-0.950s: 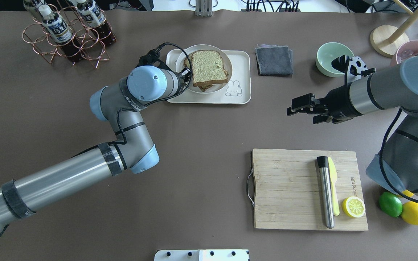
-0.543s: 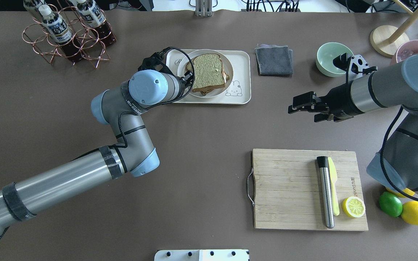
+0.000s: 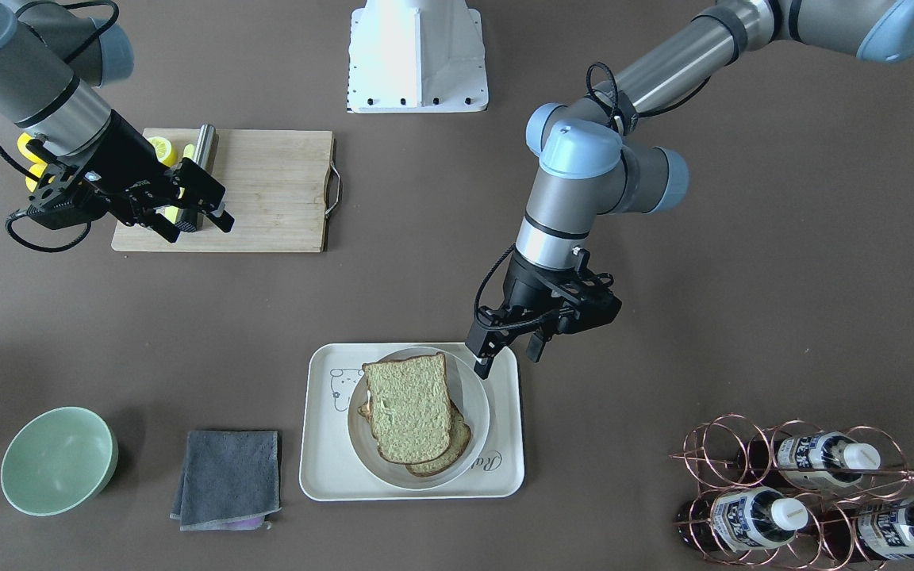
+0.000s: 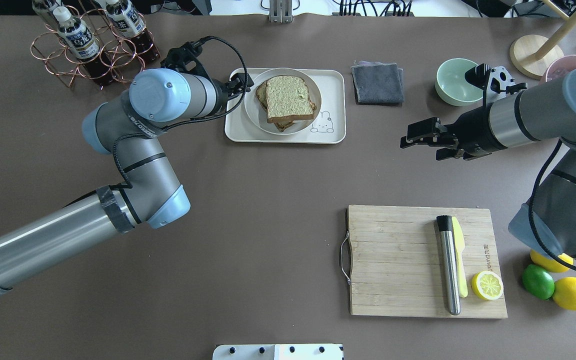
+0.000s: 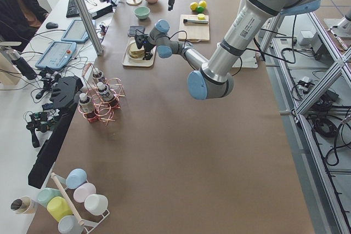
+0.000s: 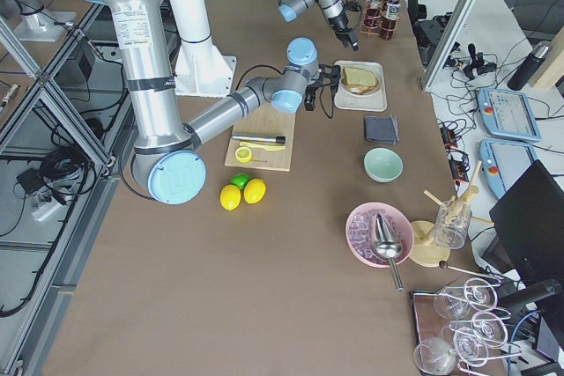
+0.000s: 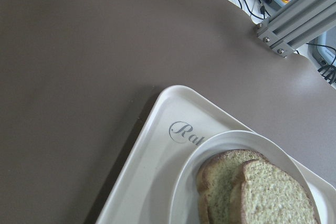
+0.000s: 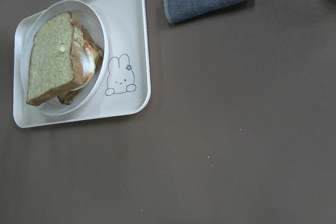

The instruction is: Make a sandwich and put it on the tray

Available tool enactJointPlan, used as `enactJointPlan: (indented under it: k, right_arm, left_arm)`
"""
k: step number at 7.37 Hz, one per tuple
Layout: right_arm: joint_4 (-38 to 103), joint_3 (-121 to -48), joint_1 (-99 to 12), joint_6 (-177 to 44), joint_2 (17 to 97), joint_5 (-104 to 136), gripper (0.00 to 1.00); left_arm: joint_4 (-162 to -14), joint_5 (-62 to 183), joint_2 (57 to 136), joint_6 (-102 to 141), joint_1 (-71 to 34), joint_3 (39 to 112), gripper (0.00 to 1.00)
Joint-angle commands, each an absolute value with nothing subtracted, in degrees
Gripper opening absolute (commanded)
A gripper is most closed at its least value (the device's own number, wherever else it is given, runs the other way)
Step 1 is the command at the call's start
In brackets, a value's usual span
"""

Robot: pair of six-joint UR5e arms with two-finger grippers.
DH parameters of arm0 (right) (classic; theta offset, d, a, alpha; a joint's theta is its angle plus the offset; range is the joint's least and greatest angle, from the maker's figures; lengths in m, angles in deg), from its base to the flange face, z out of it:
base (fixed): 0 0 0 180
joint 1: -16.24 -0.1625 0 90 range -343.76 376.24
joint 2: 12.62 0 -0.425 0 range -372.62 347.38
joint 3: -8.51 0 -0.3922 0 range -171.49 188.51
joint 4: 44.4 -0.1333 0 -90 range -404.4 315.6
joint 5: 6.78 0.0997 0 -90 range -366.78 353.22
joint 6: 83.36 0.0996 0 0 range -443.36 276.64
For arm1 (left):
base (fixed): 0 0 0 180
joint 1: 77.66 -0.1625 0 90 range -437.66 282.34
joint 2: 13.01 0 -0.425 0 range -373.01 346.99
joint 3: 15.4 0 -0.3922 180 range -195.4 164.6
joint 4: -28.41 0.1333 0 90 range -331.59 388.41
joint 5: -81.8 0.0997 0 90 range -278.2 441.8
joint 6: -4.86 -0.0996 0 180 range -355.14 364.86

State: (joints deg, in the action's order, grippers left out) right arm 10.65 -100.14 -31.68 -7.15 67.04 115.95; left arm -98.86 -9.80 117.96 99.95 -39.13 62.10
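The sandwich (image 4: 288,97) lies on a round white plate (image 4: 255,109) that rests on the cream tray (image 4: 330,82), beside the bunny drawing. The top slice sits askew over the lower one. The white egg with an orange edge (image 8: 90,59) shows between the slices in the right wrist view. My left gripper (image 4: 242,82) is open and empty just off the tray's left edge; in the front view the left gripper (image 3: 508,361) hovers by the plate's rim (image 3: 479,400). My right gripper (image 4: 420,145) is open and empty over bare table, right of the tray.
A wooden cutting board (image 4: 398,260) at the near right holds a steel rod, a yellow knife and a lemon half. A grey cloth (image 4: 377,82) and a green bowl (image 4: 453,80) lie right of the tray. A copper bottle rack (image 4: 93,45) stands behind the left arm.
The left gripper lowered the plate with the sandwich onto the tray, let go and drew back to the left. The right gripper drifted slightly forward.
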Motion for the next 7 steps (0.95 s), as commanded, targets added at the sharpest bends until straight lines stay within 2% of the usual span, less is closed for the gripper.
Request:
enactJointPlan:
  k: [1,3,4,7]
  right_arm:
    - [10.4,-99.8,-34.1,-10.4,66.9,115.1,1.0]
    - [10.6,-99.4,-39.1,-17.0,67.8,114.7,1.0]
    - [11.1,-98.2,-39.7,-19.0,68.2,114.6,1.0]
    - [19.0,-96.5,-42.1,-21.8,68.8,115.7,1.0]
  left_arm:
    - [-94.7,-14.8,113.3,92.4,-35.8,69.5,0.98]
    - [-92.1,-14.6,106.6,84.9,-34.0,80.2,0.98]
    - [-92.2,-14.7,104.4,84.2,-33.3,82.6,0.98]
    - [-89.6,-19.8,101.6,80.3,-30.4,82.3,0.98]
